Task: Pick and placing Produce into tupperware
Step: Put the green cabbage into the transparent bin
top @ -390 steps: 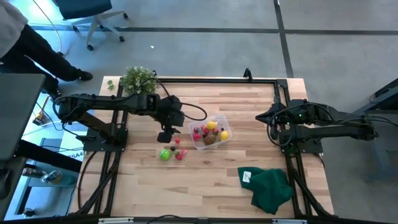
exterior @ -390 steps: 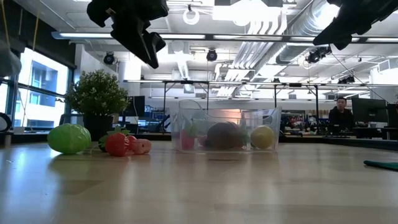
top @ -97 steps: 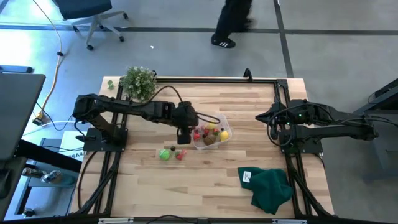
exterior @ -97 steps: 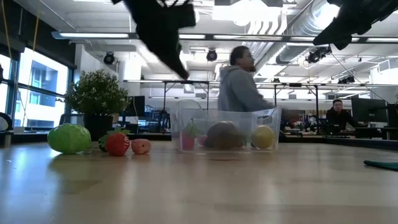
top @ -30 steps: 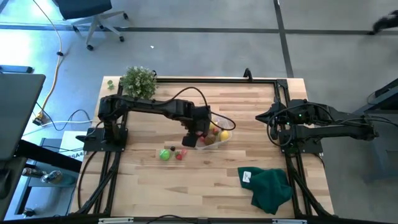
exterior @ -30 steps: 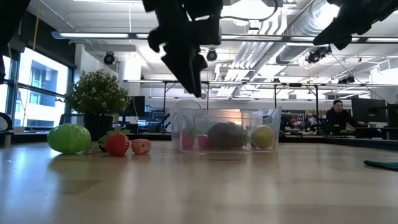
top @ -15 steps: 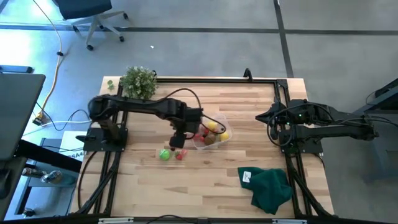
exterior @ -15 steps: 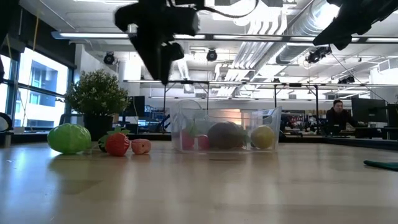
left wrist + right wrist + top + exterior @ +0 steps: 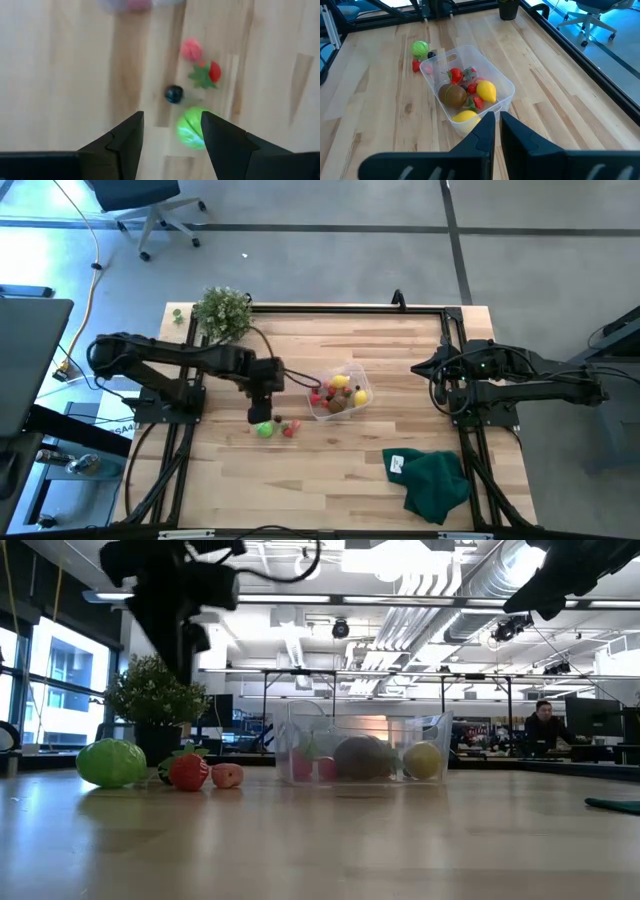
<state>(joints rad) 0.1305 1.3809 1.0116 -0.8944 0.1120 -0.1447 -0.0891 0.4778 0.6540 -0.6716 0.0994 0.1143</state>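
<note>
Your left gripper (image 9: 259, 412) hangs open and empty, center-left, above the green toy (image 9: 264, 429); right gripper (image 9: 496, 125) is closed.

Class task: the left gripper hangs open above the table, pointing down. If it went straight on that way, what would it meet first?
Probably the green toy or the small dark one beside it: both lie just ahead of the open left gripper, between its fingers. Depth is unclear, so it might land on bare table between them.
</note>
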